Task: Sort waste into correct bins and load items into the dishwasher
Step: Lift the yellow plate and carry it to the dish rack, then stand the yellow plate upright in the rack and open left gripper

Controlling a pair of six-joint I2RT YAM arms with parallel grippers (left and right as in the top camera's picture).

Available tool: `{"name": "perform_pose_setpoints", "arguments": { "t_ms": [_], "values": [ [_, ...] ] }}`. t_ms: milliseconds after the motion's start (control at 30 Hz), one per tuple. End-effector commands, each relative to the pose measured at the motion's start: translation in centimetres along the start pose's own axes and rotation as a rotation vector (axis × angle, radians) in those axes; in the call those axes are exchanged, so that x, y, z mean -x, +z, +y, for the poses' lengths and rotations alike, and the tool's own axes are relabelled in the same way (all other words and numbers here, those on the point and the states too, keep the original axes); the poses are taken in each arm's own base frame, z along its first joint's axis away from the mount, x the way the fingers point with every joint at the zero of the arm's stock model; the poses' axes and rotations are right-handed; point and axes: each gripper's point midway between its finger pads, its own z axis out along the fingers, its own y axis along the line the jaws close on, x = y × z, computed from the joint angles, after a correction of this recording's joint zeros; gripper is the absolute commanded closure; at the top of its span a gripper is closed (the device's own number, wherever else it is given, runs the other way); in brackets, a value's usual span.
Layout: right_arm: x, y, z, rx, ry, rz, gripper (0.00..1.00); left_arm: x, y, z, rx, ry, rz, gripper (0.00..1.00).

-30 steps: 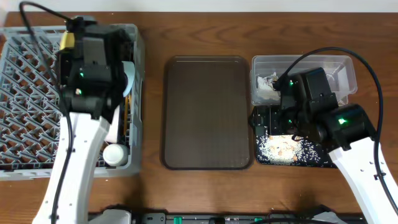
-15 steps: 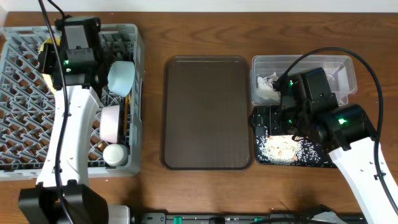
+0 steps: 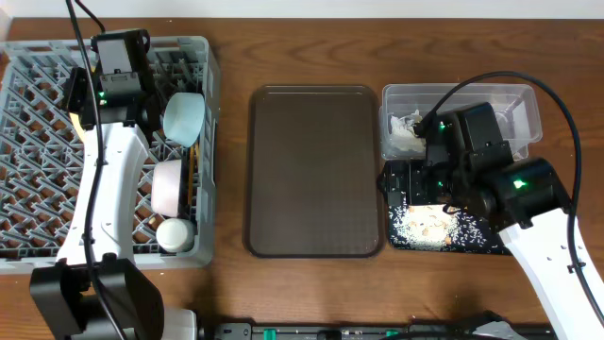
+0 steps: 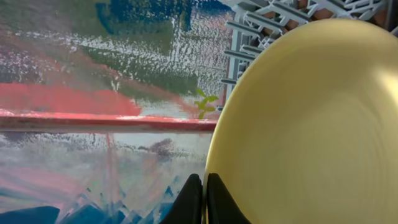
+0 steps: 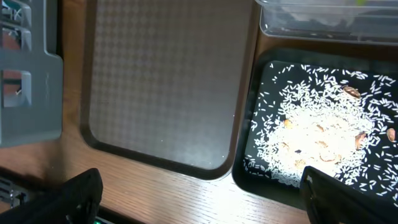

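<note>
**A:** Left wrist view, what's listed?

**B:** One yellow plate (image 4: pixel 311 124), on edge, filling the right half. A corner of the grey dish rack (image 4: pixel 261 31) shows behind its top. The left gripper (image 4: pixel 202 199) sits at the bottom edge, fingers pinched almost together, with the plate's rim running down between them. It is holding the plate.

**A:** Right wrist view?

**B:** One black tray (image 5: pixel 241 165), with white rice crumbs (image 5: pixel 317 130) heaped in it and a few brown bits among them. The brown serving tray (image 5: pixel 161 81) lies just beside it on the left. The clear tub (image 5: pixel 323 18) sits at its far end. The right gripper (image 5: pixel 200 180) has its fingers spread wide. One finger is by the brown tray's near corner, the other above the black tray's near edge. Nothing is between them.

**A:** Overhead?

**B:** The rack is at the far left, and the left arm (image 3: pixel 113 189) reaches over its right part, with the fingers hidden beneath the wrist. One light blue bowl (image 3: pixel 184 115) and one white-pinkish bowl (image 3: pixel 168 187) stand in the rack's right-hand row. The tub, far right, holds crumpled tissue (image 3: pixel 406 132). The right arm (image 3: pixel 528 203) hangs over the black tray.
</note>
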Motion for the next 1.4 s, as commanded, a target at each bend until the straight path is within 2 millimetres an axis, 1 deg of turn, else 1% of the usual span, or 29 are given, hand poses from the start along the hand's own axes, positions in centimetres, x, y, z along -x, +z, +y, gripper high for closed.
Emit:
{"name": "perform_pose_setpoints", "arguments": {
  "t_ms": [0, 100, 233, 367, 400, 433, 467, 500, 533, 600, 700, 733, 767, 800, 867, 933, 1067, 1100, 1167, 1200, 1267, 1367],
  "values": [
    [0.3, 0.0, -0.2, -0.006, -0.013, -0.009, 0.01, 0.2, 0.0, 0.1, -0.007, -0.011, -0.013, 0.94],
    [0.2, 0.0, -0.1, -0.006, -0.013, -0.008, 0.01, 0.5, 0.1, -0.7, -0.051, -0.005, -0.033, 0.94],
    [0.2, 0.0, -0.1, -0.006, -0.013, -0.008, 0.01, 0.1, 0.7, -1.8, -0.077, 0.015, -0.02, 0.94],
    [0.1, 0.0, -0.2, -0.007, -0.012, -0.003, 0.01, -0.3, 1.4, -3.1, -0.1, 0.035, -0.007, 0.9],
    [0.1, 0.0, -0.2, -0.008, -0.011, -0.001, 0.01, -0.2, 1.4, -3.2, -0.101, 0.038, -0.006, 0.86],
    [0.1, 0.0, -0.2, -0.008, -0.011, -0.001, 0.01, -0.1, 1.3, -3.2, -0.101, 0.037, -0.009, 0.77],
    [0.1, 0.0, -0.2, -0.008, -0.012, -0.001, 0.01, 0.0, 1.3, -3.1, -0.096, 0.019, -0.014, 0.64],
    [0.0, 0.0, -0.2, -0.007, -0.012, 0.0, 0.01, 0.2, 1.2, -2.7, -0.087, -0.017, -0.022, 0.57],
    [0.0, 0.0, -0.2, -0.007, -0.012, 0.0, 0.01, 0.4, 0.9, -2.3, -0.084, -0.047, -0.031, 0.53],
    [0.1, 0.0, -0.2, -0.009, -0.01, -0.001, 0.01, 0.7, -0.2, -1.2, -0.077, -0.124, -0.056, 0.42],
    [0.1, 0.0, -0.2, -0.007, -0.011, -0.003, 0.01, 1.2, -2.6, 1.4, -0.066, -0.308, -0.116, 0.26],
    [0.1, 0.0, -0.2, -0.006, -0.012, -0.004, 0.01, 1.3, -3.5, 2.3, -0.071, -0.371, -0.139, 0.23],
    [0.2, 0.0, -0.2, -0.006, -0.012, -0.005, 0.01, 1.4, -4.9, 2.7, -0.112, -0.418, -0.177, 0.22],
    [0.2, 0.0, -0.2, -0.007, -0.011, -0.007, 0.01, 1.7, -6.3, 2.7, -0.173, -0.432, -0.221, 0.22],
    [0.4, 0.0, -0.1, -0.004, -0.013, -0.014, 0.01, 2.1, -9.5, 2.3, -0.312, -0.454, -0.312, 0.22],
    [0.6, 0.0, 0.1, 0.001, -0.013, -0.021, 0.01, 2.0, -13.0, 1.8, -0.456, -0.511, -0.381, 0.22],
    [0.6, 0.0, 0.1, 0.002, -0.012, -0.024, 0.01, 0.7, -20.1, -0.2, -0.772, -0.549, -0.471, 0.22],
    [0.5, 0.0, 0.2, 0.005, -0.014, -0.021, 0.01, 0.3, -21.6, -0.7, -0.84, -0.541, -0.483, 0.19],
    [0.4, 0.1, 0.4, 0.011, -0.019, -0.016, 0.01, -0.8, -24.0, -1.6, -0.943, -0.5, -0.505, 0.14],
    [0.4, 0.1, 0.4, 0.012, -0.019, -0.016, 0.01, -1.4, -24.9, -1.9, -0.982, -0.479, -0.512, 0.14],
    [0.4, 0.0, 0.4, 0.01, -0.019, -0.018, 0.01, -2.5, -26.3, -2.4, -1.036, -0.445, -0.516, 0.13],
    [1.5, 0.0, 0.9, 0.028, -0.019, -0.061, 0.01, -3.6, -28.1, -2.9, -1.118, -0.405, -0.53, 0.12]
  ]
}}
